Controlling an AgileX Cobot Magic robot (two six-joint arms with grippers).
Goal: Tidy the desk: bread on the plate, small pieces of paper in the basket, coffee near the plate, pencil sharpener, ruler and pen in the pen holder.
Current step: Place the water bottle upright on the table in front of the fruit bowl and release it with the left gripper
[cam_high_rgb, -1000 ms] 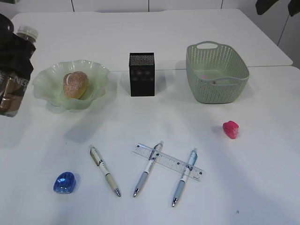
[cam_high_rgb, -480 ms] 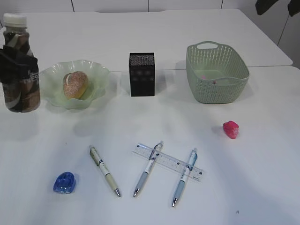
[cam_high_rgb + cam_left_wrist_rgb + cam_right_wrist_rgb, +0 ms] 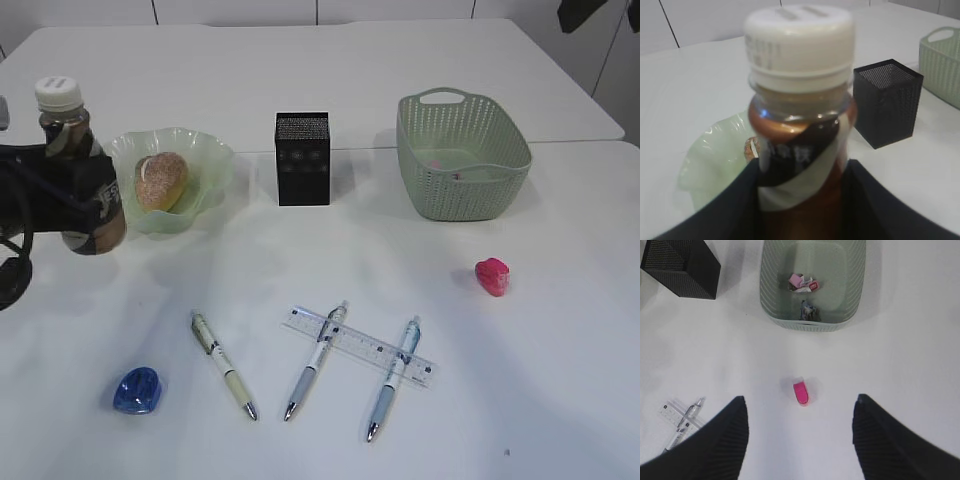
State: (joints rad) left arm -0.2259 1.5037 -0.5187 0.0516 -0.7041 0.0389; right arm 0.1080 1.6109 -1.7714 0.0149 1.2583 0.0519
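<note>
While the left gripper (image 3: 800,200) clamps the brown white-capped coffee bottle (image 3: 80,170), lower it upright just beside the pale green plate (image 3: 215,160) on its left before releasing.

A smooth white counter (image 3: 420,60) fills the room, a seam crossing it; pale panelled wall (image 3: 240,10) behind.

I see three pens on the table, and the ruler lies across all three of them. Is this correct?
Not quite. The ruler lies across only two pens. The third pen lies apart, to their left, not touching the ruler. The exterior view shows this.
</note>
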